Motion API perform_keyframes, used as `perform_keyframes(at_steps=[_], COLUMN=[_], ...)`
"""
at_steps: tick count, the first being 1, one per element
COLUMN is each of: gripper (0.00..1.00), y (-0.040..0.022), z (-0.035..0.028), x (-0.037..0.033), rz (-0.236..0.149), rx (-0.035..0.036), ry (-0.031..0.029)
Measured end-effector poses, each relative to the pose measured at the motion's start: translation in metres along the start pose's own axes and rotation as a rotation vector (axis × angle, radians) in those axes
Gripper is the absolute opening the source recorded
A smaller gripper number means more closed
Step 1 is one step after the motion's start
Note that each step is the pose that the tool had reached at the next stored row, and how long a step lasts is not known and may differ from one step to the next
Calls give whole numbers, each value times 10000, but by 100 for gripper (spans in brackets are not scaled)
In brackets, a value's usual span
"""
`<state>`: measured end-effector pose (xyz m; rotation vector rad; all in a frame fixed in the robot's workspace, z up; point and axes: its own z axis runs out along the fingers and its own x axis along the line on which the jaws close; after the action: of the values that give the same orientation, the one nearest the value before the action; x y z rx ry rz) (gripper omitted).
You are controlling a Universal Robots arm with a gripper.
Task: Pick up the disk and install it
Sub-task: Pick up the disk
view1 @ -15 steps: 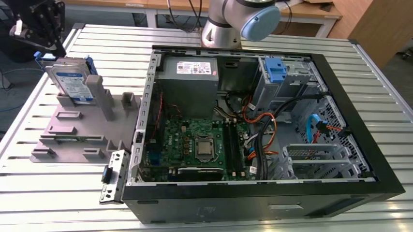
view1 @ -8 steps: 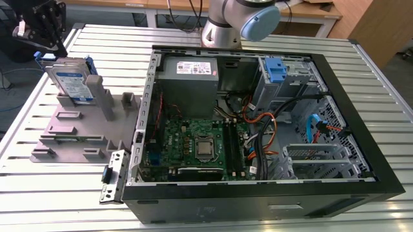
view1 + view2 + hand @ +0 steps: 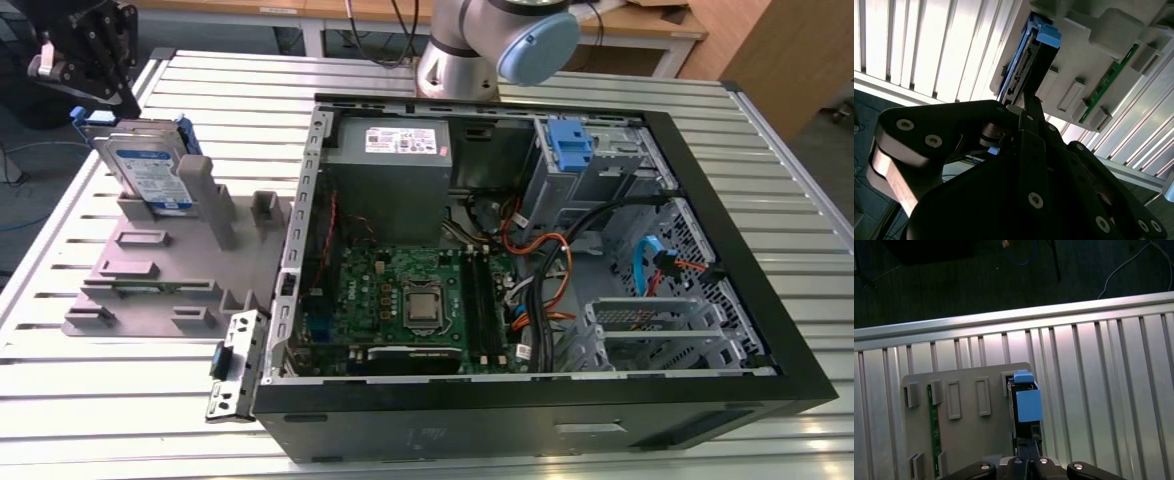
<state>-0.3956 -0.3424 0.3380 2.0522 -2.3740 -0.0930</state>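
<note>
Seemingly pressed together with only a thin seam between them, the black metal fingers of the hand (image 3: 1026,444) grip nothing and hang close over the top edge of the disk (image 3: 1024,405). That flat silver drive, framed in blue plastic, stands upright in a slot of a grey moulded fixture (image 3: 147,270) on the ribbed aluminium counter (image 3: 107,430), beside the open black computer case (image 3: 534,400).

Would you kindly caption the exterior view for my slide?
Gripper above the disk standing upright in a grey fixture beside the open computer case.
</note>
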Motion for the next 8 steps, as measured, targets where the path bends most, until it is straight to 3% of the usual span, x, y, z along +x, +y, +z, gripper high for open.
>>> perform_keyframes(at_steps=[8], gripper=[11], y=[0], z=[0], x=[-2], rz=[1], rx=[-1], ry=[0])
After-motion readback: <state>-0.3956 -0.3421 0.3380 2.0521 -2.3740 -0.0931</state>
